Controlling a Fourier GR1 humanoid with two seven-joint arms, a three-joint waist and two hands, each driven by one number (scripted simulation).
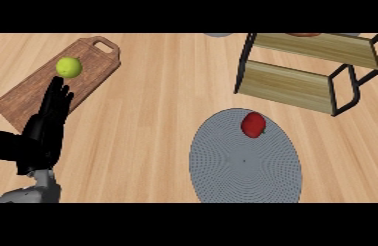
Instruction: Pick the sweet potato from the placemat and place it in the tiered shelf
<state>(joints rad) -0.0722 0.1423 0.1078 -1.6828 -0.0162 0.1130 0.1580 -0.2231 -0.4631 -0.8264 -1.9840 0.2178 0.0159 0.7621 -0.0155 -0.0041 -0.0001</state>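
Wooden counter fills the frame; the red sweet potato (253,124) lies at the upper edge of the grey placemat (244,175) at lower right, just below the tiered shelf (295,85) at upper right. My left hand (46,127) rests at the left edge with straight fingers, holding nothing, and my right hand is not visible. I think a reach could roll the sweet potato off the placemat, or bump the shelf's black frame.

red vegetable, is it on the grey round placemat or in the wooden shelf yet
On the placemat: the red vegetable lies near the grey round placemat's upper edge, outside the wooden tiered shelf.
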